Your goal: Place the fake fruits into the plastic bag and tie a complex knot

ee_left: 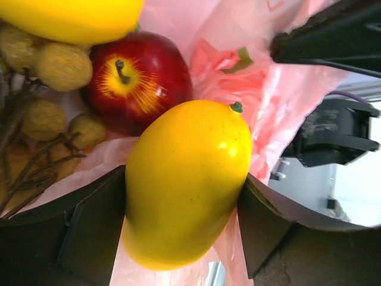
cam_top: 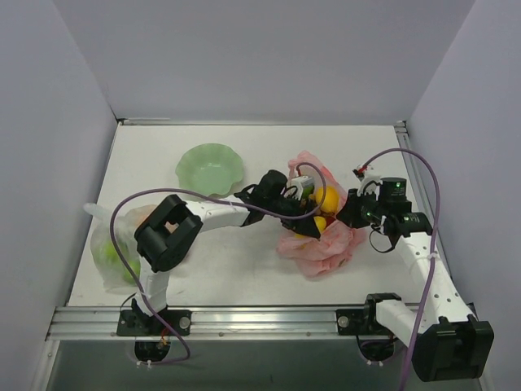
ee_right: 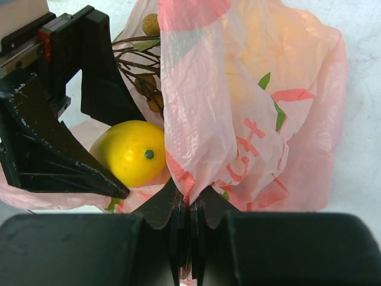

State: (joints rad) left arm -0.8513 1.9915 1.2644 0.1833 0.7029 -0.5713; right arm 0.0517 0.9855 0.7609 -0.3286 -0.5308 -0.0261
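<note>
The pink plastic bag (cam_top: pixel 326 244) lies right of centre with its mouth held open. My left gripper (cam_top: pixel 305 213) is inside the mouth, open around the yellow-orange citrus (ee_left: pixel 187 179), with a finger touching each side of it. The red apple (ee_left: pixel 134 80) and the brown grape bunch (ee_left: pixel 41 101) lie in the bag behind it, and another yellow fruit (ee_left: pixel 71 18) lies above them. My right gripper (ee_right: pixel 190 205) is shut on the bag's rim (ee_right: pixel 238 107) and holds it up. The citrus (ee_right: pixel 134 152) and the grape stems (ee_right: pixel 146 77) show there too. I cannot make out the green round fruit.
A light green bowl (cam_top: pixel 210 169) stands behind the left arm's forearm. A clear colourless bag of fruits (cam_top: pixel 114 244) lies at the left edge beside the left arm. The two grippers are close together at the bag, with the left gripper's fingers (ee_right: pixel 53 149) just left of my right one.
</note>
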